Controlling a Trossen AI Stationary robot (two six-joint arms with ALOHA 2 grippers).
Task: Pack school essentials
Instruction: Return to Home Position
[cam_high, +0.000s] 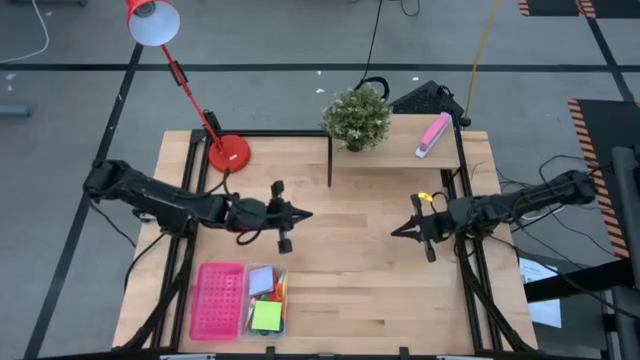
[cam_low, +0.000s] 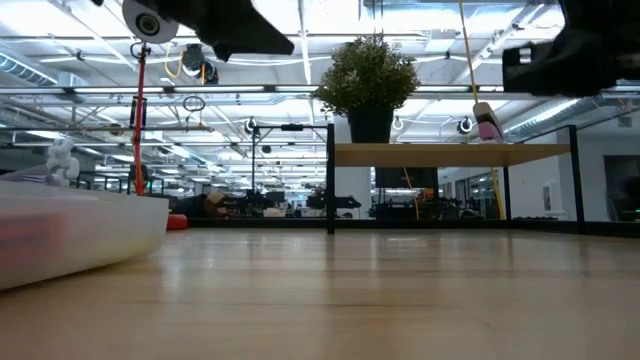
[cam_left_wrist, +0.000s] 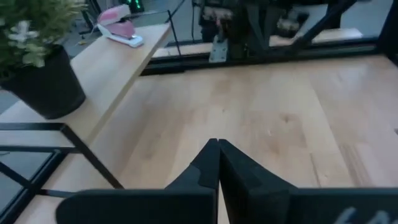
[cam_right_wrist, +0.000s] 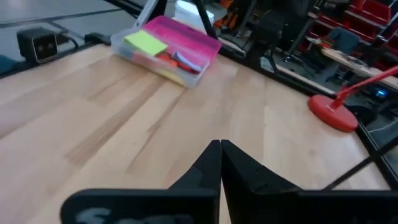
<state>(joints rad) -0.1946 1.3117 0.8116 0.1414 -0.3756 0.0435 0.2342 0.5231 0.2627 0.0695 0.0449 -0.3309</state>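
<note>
Bare tabletop (cam_high: 350, 270) lies open between both arms. Obstacles: raised shelf (cam_high: 395, 150) with potted plant (cam_high: 357, 117) at rear, red lamp base (cam_high: 229, 153) rear-left, pink tray (cam_high: 218, 300) and clear bin (cam_high: 266, 300) front-left.

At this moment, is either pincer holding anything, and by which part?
Nothing is held. The left pincer and right pincer are both shut on empty air above the bare table, apart from the clear box of stationery.

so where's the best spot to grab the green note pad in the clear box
Probably by two opposite edges, coming straight down. The green note pad lies flat on top of the other stationery in the clear box, so only its top and edges are free. The left pincer, shut, hangs nearer than the right pincer.
</note>
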